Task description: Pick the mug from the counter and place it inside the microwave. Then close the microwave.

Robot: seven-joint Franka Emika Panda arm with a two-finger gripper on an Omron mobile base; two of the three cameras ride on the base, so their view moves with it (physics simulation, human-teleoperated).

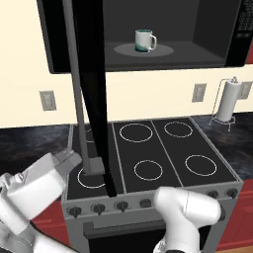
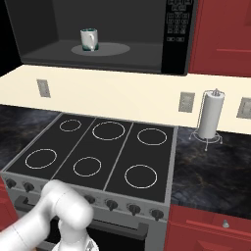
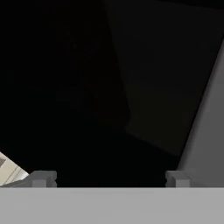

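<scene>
Mug, white, teal-rimmed, upright

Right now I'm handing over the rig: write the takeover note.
Gripper: open, holding nothing, facing the dark microwave door.
Mug: upright on the turntable inside the microwave, handle to the right in the left base view.
Microwave door: wide open, swung out over the stovetop; its grey bar handle faces the arm.
Done: mug placed.
Left: push the door shut.

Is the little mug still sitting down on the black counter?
No, the mug stands upright on the round turntable inside the open microwave, above the stove.
</scene>
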